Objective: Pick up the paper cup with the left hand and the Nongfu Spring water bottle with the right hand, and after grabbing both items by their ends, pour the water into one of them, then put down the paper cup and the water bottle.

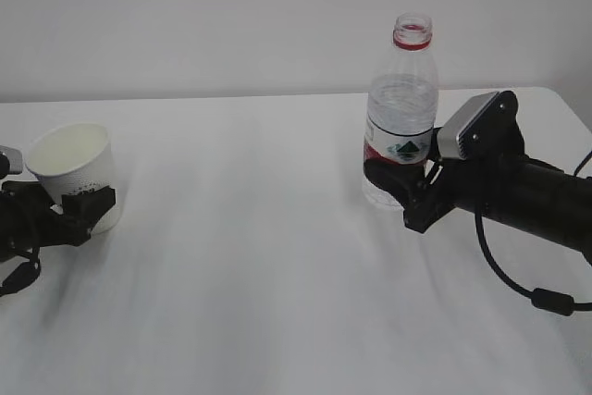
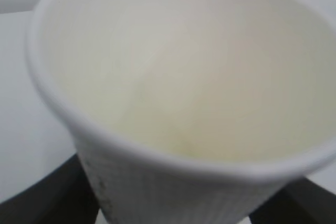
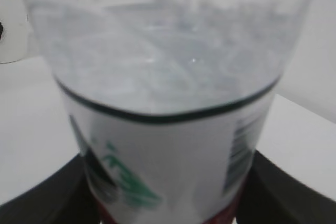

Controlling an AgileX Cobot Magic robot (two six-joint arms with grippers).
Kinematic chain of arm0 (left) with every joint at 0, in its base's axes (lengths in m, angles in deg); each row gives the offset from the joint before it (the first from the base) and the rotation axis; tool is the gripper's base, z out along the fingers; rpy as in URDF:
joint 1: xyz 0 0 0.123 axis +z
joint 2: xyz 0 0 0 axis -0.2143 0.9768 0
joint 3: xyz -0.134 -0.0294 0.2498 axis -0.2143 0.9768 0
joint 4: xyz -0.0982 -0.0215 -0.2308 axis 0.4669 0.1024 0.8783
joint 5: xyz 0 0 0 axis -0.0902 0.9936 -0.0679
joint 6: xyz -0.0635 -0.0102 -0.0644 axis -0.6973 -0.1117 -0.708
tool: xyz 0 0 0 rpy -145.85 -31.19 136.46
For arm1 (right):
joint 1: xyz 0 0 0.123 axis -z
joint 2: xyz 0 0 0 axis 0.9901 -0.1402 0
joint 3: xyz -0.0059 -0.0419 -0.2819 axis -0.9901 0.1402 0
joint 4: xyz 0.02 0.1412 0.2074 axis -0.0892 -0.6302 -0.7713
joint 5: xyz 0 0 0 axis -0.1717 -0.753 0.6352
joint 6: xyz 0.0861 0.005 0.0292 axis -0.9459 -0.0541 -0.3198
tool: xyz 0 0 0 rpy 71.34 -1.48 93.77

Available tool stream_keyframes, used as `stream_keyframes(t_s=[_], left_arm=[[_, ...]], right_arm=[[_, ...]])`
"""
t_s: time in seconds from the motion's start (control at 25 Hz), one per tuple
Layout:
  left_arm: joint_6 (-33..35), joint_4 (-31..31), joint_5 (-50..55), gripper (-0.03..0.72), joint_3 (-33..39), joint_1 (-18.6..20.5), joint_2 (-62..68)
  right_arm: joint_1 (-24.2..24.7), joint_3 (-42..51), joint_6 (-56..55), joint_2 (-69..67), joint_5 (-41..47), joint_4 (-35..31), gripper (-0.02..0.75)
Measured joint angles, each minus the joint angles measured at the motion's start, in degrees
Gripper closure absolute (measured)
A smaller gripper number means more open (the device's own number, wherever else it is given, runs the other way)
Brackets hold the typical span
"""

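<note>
Exterior view: your left gripper (image 1: 81, 205) reaches in from the left edge of the white table (image 1: 250, 256) and brackets the lower part of the cup (image 1: 74, 173). The cup stands upright at the far left, mouth open, its cream inside empty as far as you can see. Your right gripper (image 1: 400, 182) comes in from the right and sits at the lower part of the bottle (image 1: 400, 108), at the height of the label. The bottle stands upright right of centre, well apart from the cup, uncapped, with its red neck ring on top. The water (image 1: 400, 104) reaches up into the shoulder of the bottle. A black cable (image 1: 518, 284) loops on the table beside your right arm.

Left wrist view: the cup (image 2: 178, 87) fills the frame. A dark finger (image 2: 58, 192) shows at each lower corner, one on either side of the cup wall. Whether they press the cup or merely flank it, you cannot tell.

Right wrist view: the bottle (image 3: 168, 129) fills the frame, blurred, with the green mountain logo and a strip of red at the bottom. The fingers (image 3: 47, 198) lie against both sides of the label, so your right gripper grips the bottle. The cup (image 3: 11, 24) appears as a pale shape at the far left.
</note>
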Motion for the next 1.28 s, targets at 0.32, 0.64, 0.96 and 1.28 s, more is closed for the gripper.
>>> stream_keyframes(t_s=[0.32,0.64,0.96,1.28], left_arm=[[-1.0,-8.58,-0.13,0.148,-0.13,0.0,0.0],[-1.67,-18.63,-0.38,0.148,-0.16,0.0,0.0],[-2.28,-25.89,-0.15,0.148,-0.16,0.0,-3.35],[-6.75,-32.06,-0.15,0.15,-0.16,0.0,-6.73]], right_arm=[[0.0,0.0,0.0,0.0,0.0,0.0,0.25],[0.0,0.0,0.0,0.0,0.0,0.0,0.25],[0.0,0.0,0.0,0.0,0.0,0.0,0.25],[0.0,0.0,0.0,0.0,0.0,0.0,0.25]])
